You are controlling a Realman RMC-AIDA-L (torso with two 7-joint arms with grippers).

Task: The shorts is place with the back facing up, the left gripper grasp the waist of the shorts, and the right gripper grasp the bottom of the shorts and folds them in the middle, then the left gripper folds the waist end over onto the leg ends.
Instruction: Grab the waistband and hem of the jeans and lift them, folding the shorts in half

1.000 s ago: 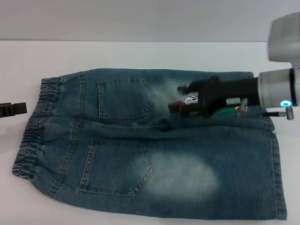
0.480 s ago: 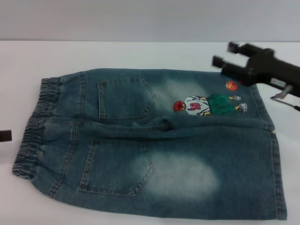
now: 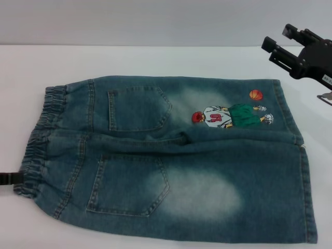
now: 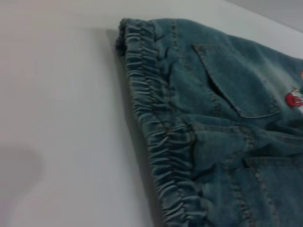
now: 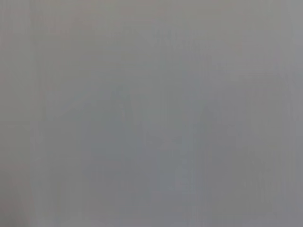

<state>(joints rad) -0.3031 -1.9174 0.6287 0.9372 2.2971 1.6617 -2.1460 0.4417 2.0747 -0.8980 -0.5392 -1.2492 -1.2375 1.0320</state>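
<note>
Denim shorts [image 3: 171,161] lie flat and unfolded, back up, mid-frame on the white tabletop [image 3: 155,59]; the left tool [image 3: 9,178], grip unclear, touches the waist [image 3: 32,145], while the right tool [image 3: 284,45] hovers wide, upper right.

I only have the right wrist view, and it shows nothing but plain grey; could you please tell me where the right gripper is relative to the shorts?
Observer: The right gripper is clear of the shorts, beyond their far right corner, past the orange basketball patch.
Operator: Thank you. Is it holding anything?
Observer: No, its jaws stand open and empty.
Operator: And where is the left gripper, please?
Observer: The left gripper is at the near end of the waist, on the robot's left. I cannot tell whether it has gripped the band.
</note>
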